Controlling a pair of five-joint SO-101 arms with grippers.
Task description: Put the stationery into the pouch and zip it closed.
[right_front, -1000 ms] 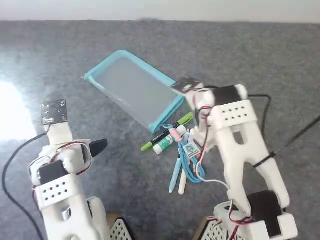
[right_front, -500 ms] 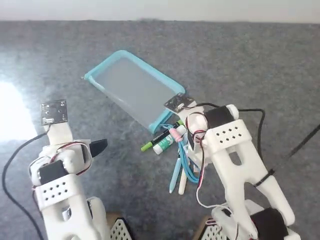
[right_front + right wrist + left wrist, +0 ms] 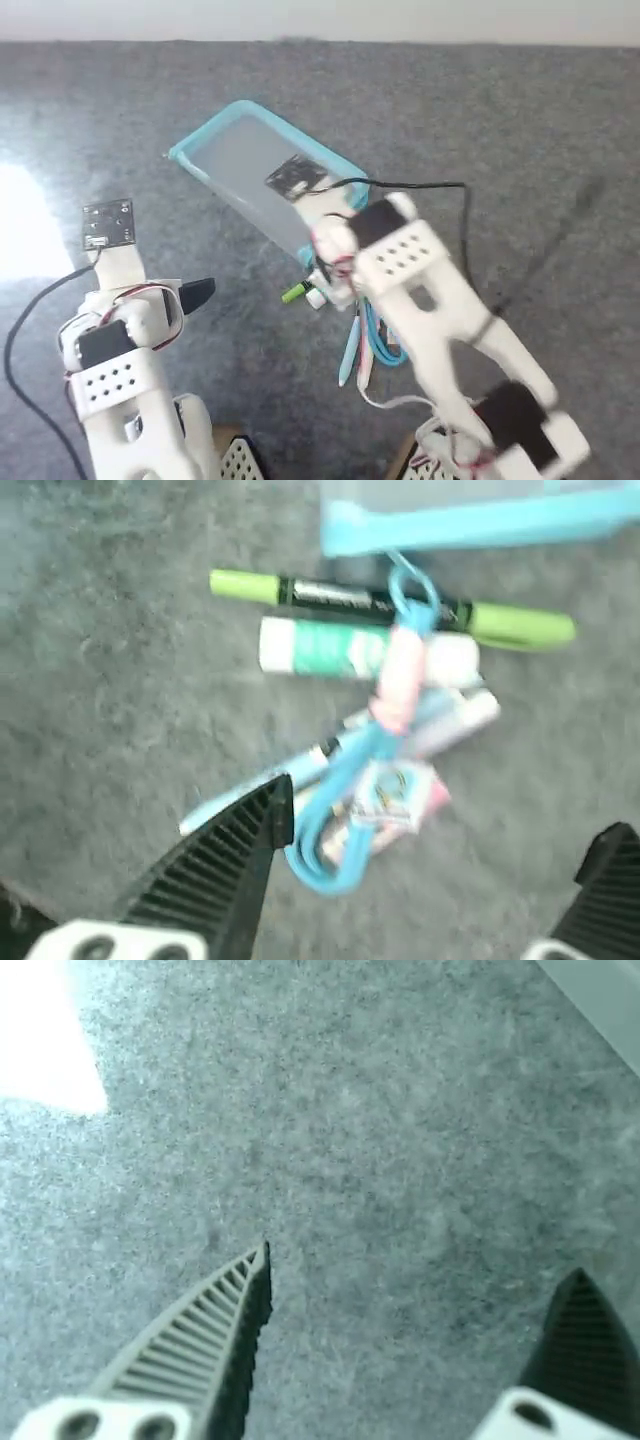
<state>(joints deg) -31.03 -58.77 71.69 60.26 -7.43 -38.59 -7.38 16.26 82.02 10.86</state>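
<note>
The pouch (image 3: 250,170) is clear with a teal border and lies flat at the table's middle; its teal edge (image 3: 480,522) shows in the right wrist view. Just in front of it lies a pile of stationery: a green marker (image 3: 390,602), a green-and-white glue stick (image 3: 360,648), light pens (image 3: 250,792), and a blue lanyard (image 3: 325,855) with a pink charm (image 3: 400,680). My right gripper (image 3: 447,815) is open above this pile, and the right arm (image 3: 400,260) covers most of it in the high view. My left gripper (image 3: 420,1272) is open over bare table.
The left arm (image 3: 120,340) stands at the lower left, well away from the pouch. The grey felt table (image 3: 520,150) has free room to the right and behind the pouch. A bright glare patch (image 3: 20,220) lies at the left edge.
The right arm has swung left and forward, from beside the pouch's corner to over the stationery pile. The left arm has not moved.
</note>
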